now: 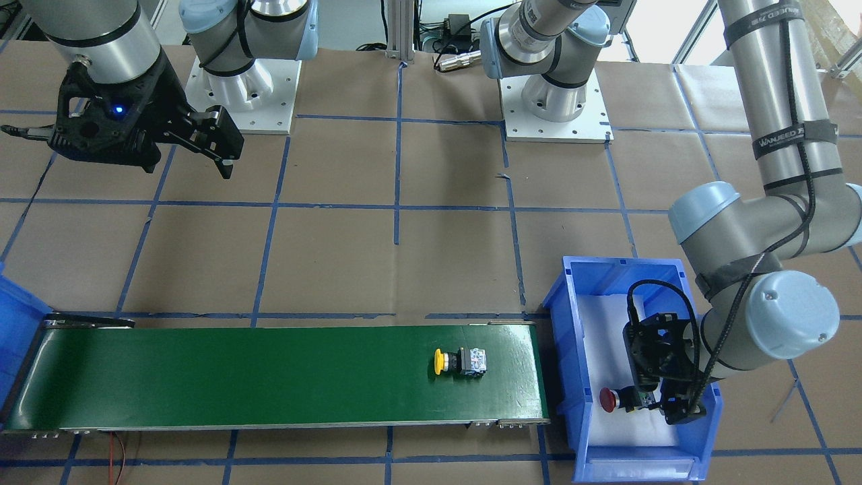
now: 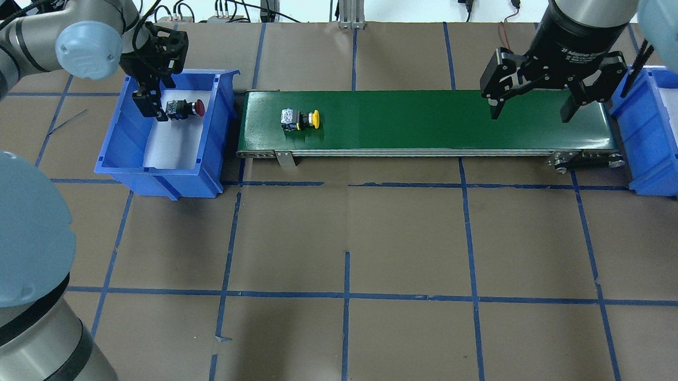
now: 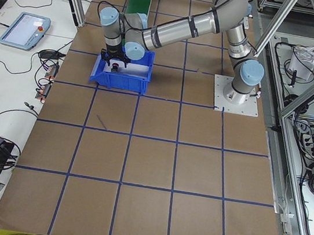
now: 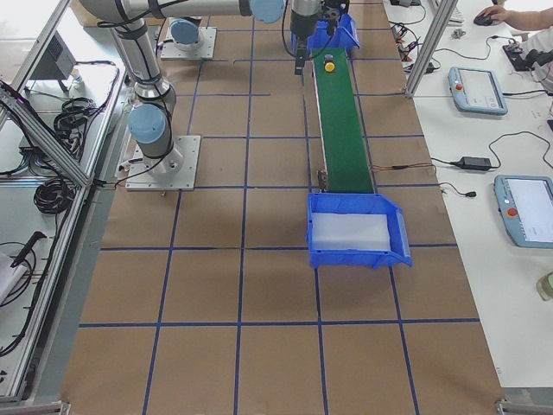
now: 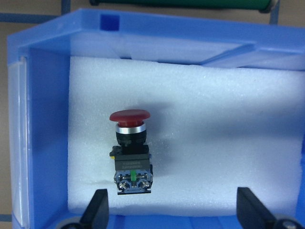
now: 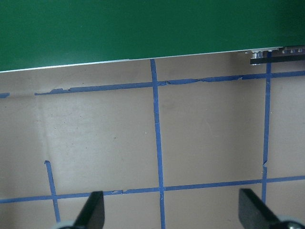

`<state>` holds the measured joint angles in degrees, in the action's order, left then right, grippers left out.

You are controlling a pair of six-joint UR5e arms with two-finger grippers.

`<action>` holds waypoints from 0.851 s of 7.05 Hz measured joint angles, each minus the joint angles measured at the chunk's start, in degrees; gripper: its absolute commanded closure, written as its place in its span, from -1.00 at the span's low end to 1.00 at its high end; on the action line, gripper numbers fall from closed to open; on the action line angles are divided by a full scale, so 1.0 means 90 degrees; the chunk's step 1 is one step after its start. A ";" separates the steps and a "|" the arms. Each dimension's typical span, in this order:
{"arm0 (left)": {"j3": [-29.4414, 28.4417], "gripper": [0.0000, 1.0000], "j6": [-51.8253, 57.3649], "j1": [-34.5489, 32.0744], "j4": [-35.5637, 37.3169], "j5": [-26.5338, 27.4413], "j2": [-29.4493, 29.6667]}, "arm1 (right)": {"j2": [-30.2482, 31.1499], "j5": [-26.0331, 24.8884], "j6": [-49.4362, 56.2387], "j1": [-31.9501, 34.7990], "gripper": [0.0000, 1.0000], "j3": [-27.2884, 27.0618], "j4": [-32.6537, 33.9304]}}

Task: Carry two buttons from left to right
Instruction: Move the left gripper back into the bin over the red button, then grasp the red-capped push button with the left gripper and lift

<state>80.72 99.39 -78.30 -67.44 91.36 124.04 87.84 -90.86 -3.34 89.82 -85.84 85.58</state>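
Note:
The red-capped button (image 5: 131, 152) lies on its side on white foam in the left blue bin (image 2: 160, 175), also seen from the front (image 1: 609, 399). My left gripper (image 5: 174, 214) hangs open inside that bin (image 1: 559, 283), just above this button, not touching it. The yellow-capped button (image 2: 300, 119) lies on its side on the green conveyor belt (image 2: 435, 120) near its left end, also visible from the front (image 1: 460, 361). My right gripper (image 2: 532, 110) hovers open and empty over the table beside the belt; its wrist view shows an open, empty right gripper (image 6: 171, 214) over brown paper.
A second blue bin (image 2: 653, 166) with a white foam floor stands past the belt's right end. Brown paper with blue tape lines (image 2: 345, 295) covers the table. The two arm bases (image 1: 559, 101) stand at the table's robot side. A hand at a desk (image 4: 518, 17) shows beyond the table.

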 measured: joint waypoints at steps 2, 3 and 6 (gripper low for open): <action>-0.0021 -0.89 0.0000 -0.0022 0.0323 0.0013 0.0261 | 0.0002 -0.0002 0.0000 0.0000 -1.00 -0.0010 0.0032; -0.0021 -0.89 -0.0002 -0.0017 0.0428 0.0014 0.0307 | 0.0002 -0.0002 0.0002 0.0000 -1.00 -0.0015 0.0036; 0.0020 -0.11 0.0035 0.0010 0.0564 -0.0012 0.0426 | 0.0000 0.0000 0.0018 0.0000 -1.00 -0.0025 0.0033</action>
<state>80.90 99.70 -78.22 -62.37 91.26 127.88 87.85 -90.86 -3.17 89.82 -86.07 85.87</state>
